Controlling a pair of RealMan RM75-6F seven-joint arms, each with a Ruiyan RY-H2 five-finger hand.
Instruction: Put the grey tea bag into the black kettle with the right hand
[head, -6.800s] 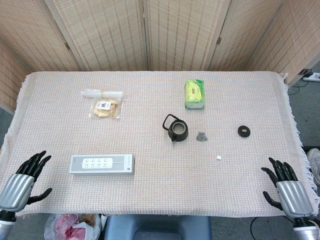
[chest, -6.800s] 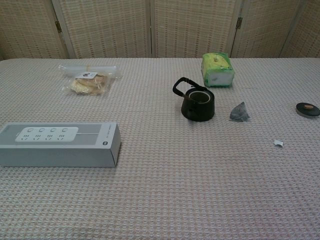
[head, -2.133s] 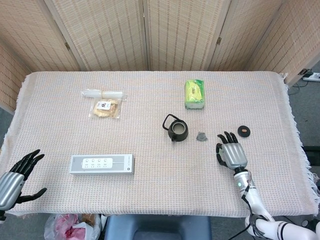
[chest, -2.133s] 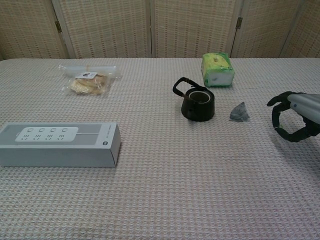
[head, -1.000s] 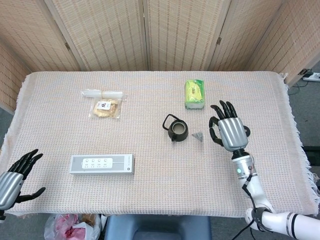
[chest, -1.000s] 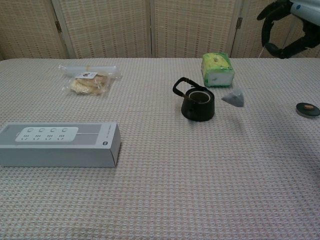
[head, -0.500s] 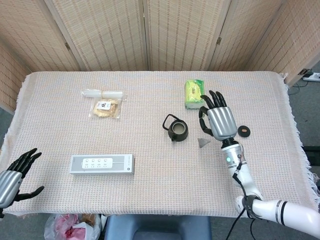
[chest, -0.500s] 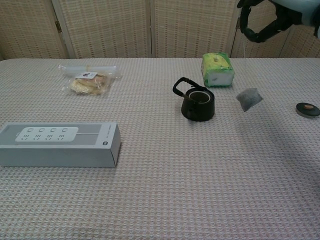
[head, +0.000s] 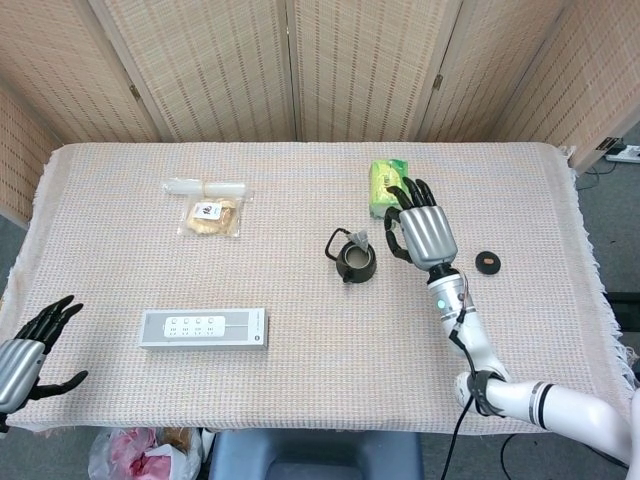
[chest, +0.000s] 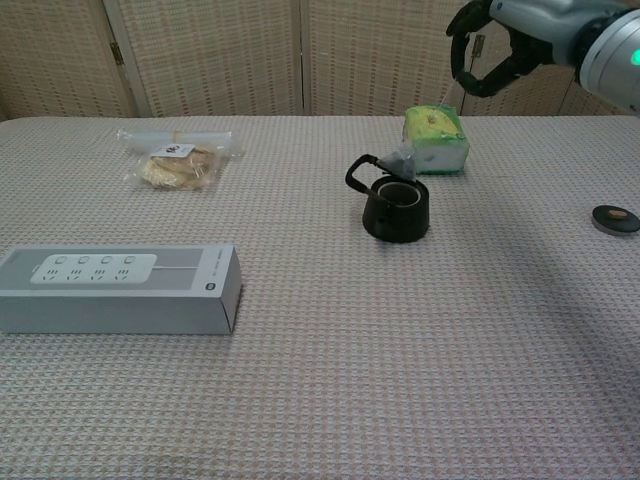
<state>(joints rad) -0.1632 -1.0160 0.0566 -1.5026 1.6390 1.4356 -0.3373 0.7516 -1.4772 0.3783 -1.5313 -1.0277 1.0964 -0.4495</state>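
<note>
The grey tea bag (chest: 402, 160) dangles on a thin string from my right hand (chest: 490, 45), just over the open mouth of the black kettle (chest: 396, 208). From the head view the tea bag (head: 360, 238) hangs at the kettle's (head: 355, 262) far rim, and the right hand (head: 420, 235) is raised to the kettle's right with its fingers curled around the string. My left hand (head: 30, 350) hovers over the table's near left corner, fingers apart and holding nothing.
A green tissue pack (chest: 434, 140) lies behind the kettle. A small black lid (chest: 614, 218) sits at the right. A boxed power strip (chest: 118, 288) lies front left, and a clear snack bag (chest: 178, 160) lies at the back left.
My right hand has swung left with the tea bag, carrying it from the kettle's right side to just above the kettle's opening. The left hand has stayed put.
</note>
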